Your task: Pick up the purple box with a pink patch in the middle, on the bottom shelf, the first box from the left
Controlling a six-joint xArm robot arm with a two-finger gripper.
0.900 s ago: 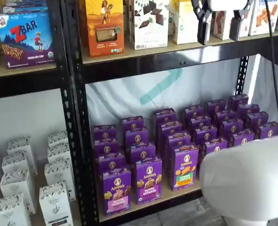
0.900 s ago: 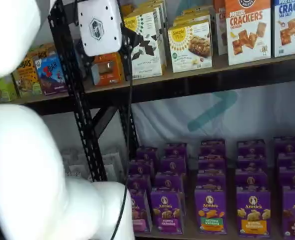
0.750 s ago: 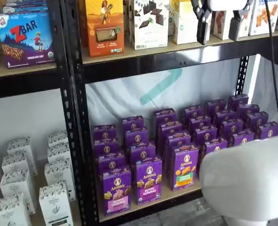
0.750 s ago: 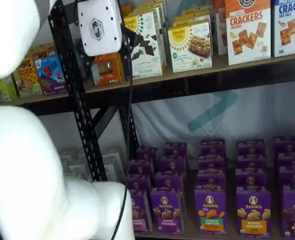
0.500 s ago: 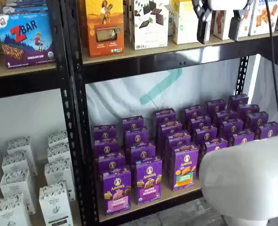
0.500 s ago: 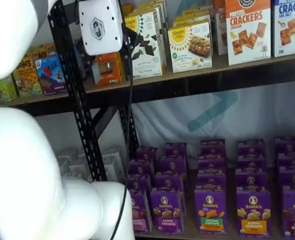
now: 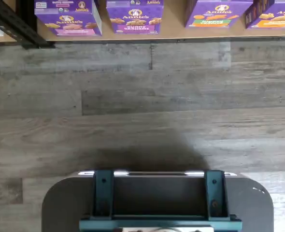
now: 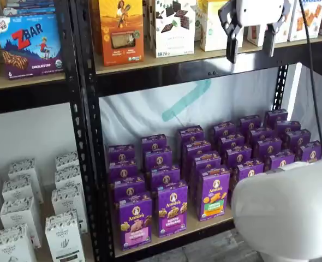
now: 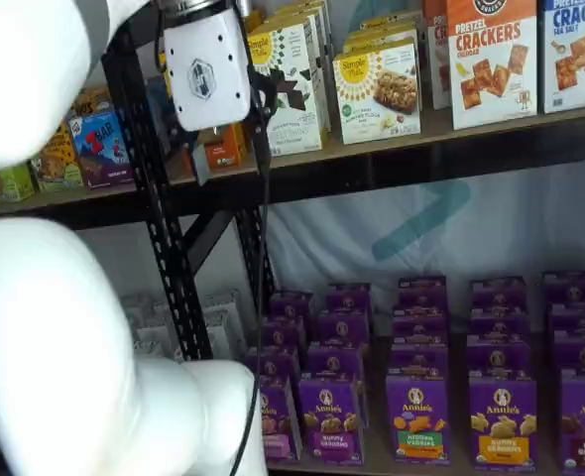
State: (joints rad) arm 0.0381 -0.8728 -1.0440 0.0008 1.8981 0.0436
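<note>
From my wrist view, the purple box (image 7: 67, 17) stands at the front edge of the bottom shelf (image 7: 171, 33) — Annie's logo, pink band, beside the black rack post (image 7: 12, 24). In a shelf view, my gripper (image 8: 250, 48) hangs high above that shelf, fingers spread wide, holding nothing — the box (image 8: 135, 220) sits upright beside the post.

The purple box (image 8: 135, 221) stands upright at the front left corner of the bottom shelf (image 8: 204, 225), its printed face turned outward. The front bears a round white logo near the top, snack pictures below it and a pink band low down. It heads a row of like purple cartons running toward the back. In the wrist view the box (image 7: 69, 19) sits right at the pale board's (image 7: 171, 33) front edge.
</note>
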